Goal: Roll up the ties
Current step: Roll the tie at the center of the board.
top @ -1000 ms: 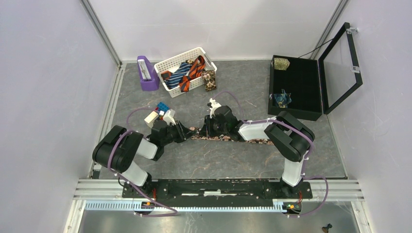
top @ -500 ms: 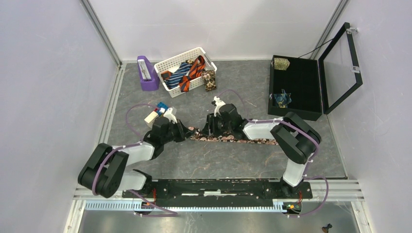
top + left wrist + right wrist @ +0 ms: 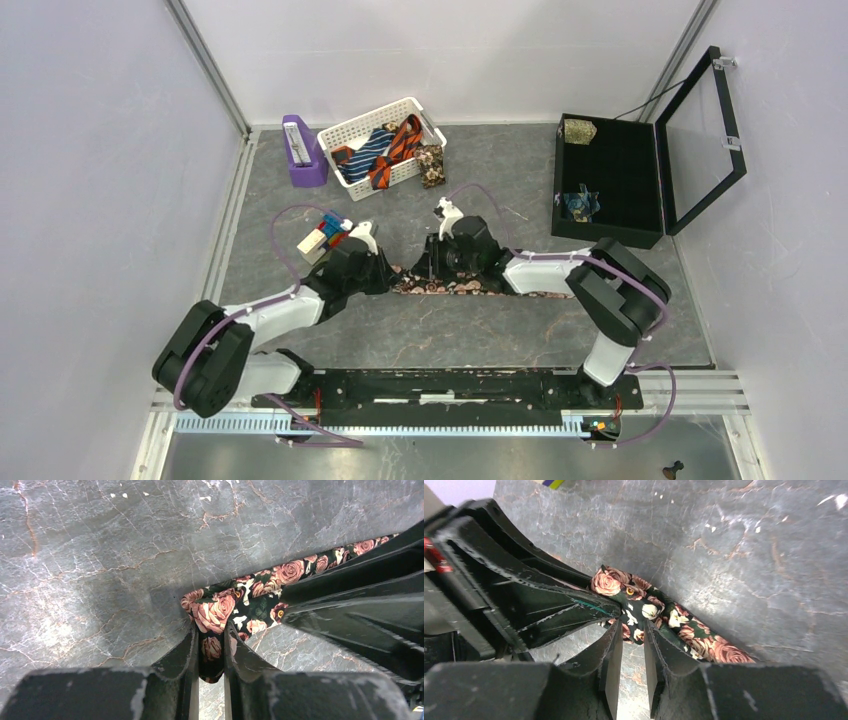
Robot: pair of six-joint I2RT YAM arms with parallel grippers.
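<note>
A dark tie with pink-cream roses (image 3: 470, 287) lies flat across the middle of the table. Its left end is folded over. My left gripper (image 3: 388, 272) is shut on that folded end, which shows between its fingers in the left wrist view (image 3: 212, 647). My right gripper (image 3: 420, 272) meets it from the right and is part open just short of the same end, seen in the right wrist view (image 3: 634, 630). The rest of the tie (image 3: 704, 642) runs off to the right. More ties, navy-white and orange-black striped (image 3: 385, 150), lie in the white basket (image 3: 350, 128).
Toy blocks (image 3: 322, 235) sit just behind my left gripper. A purple holder (image 3: 303, 150) stands left of the basket. An open black case (image 3: 610, 180) with two rolled ties (image 3: 579, 203) is at the right back. A tan floral tie (image 3: 431, 165) hangs beside the basket.
My left gripper has stayed in about the same place, at the tie's left end. The visible tie is shorter on its left side. The right arm has stretched slightly.
</note>
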